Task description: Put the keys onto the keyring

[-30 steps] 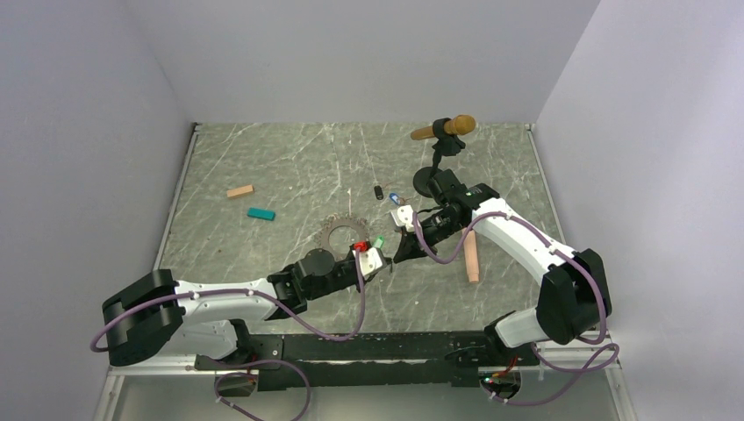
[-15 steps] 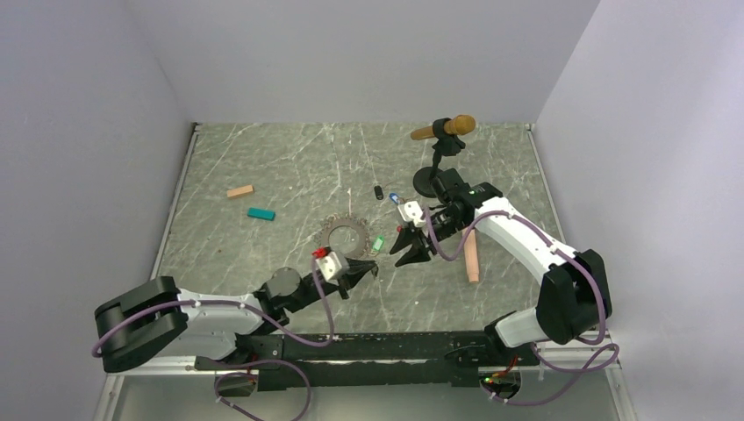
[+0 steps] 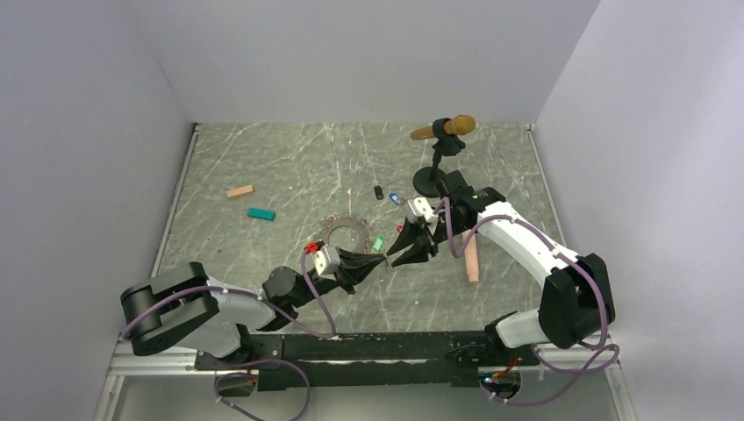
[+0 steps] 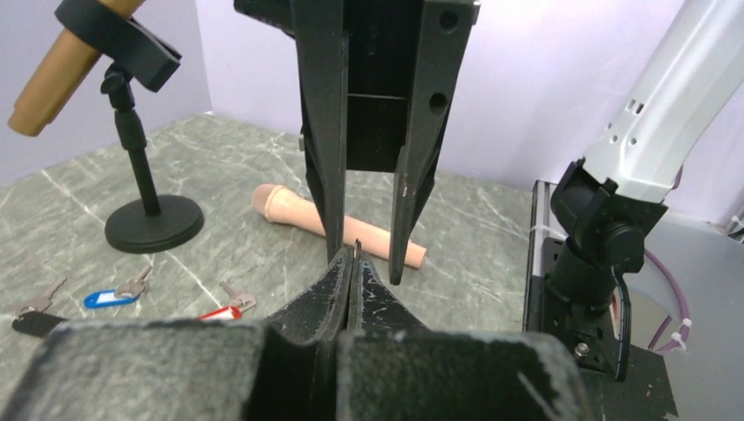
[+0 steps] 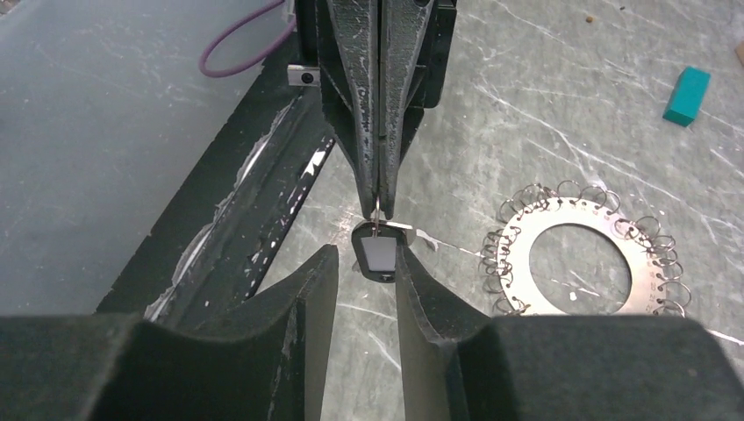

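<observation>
My left gripper (image 3: 382,261) is shut on the small wire loop of a key. In the right wrist view the key's dark-rimmed tag (image 5: 379,254) hangs below the left fingertips (image 5: 379,197). My right gripper (image 5: 367,252) stands open around that tag, with a gap on one side. From above, a green tag (image 3: 379,243) shows beside both sets of tips. The keyring (image 3: 328,235), a flat toothed ring hung with wire loops (image 5: 518,254), lies on the table just left of them. Three other keys lie loose: black (image 3: 378,192), blue (image 3: 392,198) and red (image 4: 219,312).
A gold microphone (image 3: 445,129) stands on a black round-based stand (image 4: 149,224) at the back. A pink microphone (image 3: 472,256) lies to the right of my right gripper. A tan block (image 3: 239,190) and a teal block (image 3: 261,213) lie at the left.
My right gripper was shut a few seconds ago and is now closing again. My left wrist has drawn back to the left, and its shut fingers now reach level toward the right gripper.
</observation>
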`<state>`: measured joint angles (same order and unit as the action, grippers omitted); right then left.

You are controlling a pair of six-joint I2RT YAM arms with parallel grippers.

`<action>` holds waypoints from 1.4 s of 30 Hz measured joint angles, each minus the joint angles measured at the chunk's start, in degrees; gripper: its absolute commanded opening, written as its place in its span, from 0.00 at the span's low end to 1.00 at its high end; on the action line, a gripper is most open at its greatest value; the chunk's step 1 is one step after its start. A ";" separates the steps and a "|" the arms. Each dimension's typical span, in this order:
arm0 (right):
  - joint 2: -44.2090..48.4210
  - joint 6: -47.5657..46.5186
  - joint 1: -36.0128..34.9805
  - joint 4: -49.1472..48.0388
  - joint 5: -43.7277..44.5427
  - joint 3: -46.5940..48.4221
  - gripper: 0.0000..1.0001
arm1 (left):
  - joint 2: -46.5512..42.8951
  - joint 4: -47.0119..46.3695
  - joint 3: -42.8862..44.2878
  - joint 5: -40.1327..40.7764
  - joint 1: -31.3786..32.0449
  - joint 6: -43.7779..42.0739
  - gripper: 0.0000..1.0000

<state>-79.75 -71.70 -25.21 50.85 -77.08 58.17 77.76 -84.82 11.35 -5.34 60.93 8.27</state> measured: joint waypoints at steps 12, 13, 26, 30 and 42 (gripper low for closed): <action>0.63 1.99 0.00 -2.43 -1.51 -0.39 0.23 | 0.90 -1.07 0.72 -1.51 -0.11 0.70 0.00; 0.72 2.10 0.00 -2.49 -1.57 -0.39 0.21 | 0.90 -1.09 0.72 -1.51 -0.11 0.81 0.00; 0.87 2.67 0.00 -2.47 -2.75 -0.39 0.00 | 1.07 -1.11 0.72 -1.53 -0.11 1.09 0.04; 0.87 2.45 -0.13 -1.92 -1.42 -0.13 0.00 | 1.11 -1.14 0.59 -1.25 -0.11 0.79 0.43; 0.70 1.22 -0.66 2.12 11.78 3.72 0.00 | -20.39 30.77 3.80 3.80 -0.26 -6.47 0.60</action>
<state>-79.05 -70.48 -25.87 52.97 -65.30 61.89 57.36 -54.04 15.16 -1.54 60.66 1.80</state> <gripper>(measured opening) 0.009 0.621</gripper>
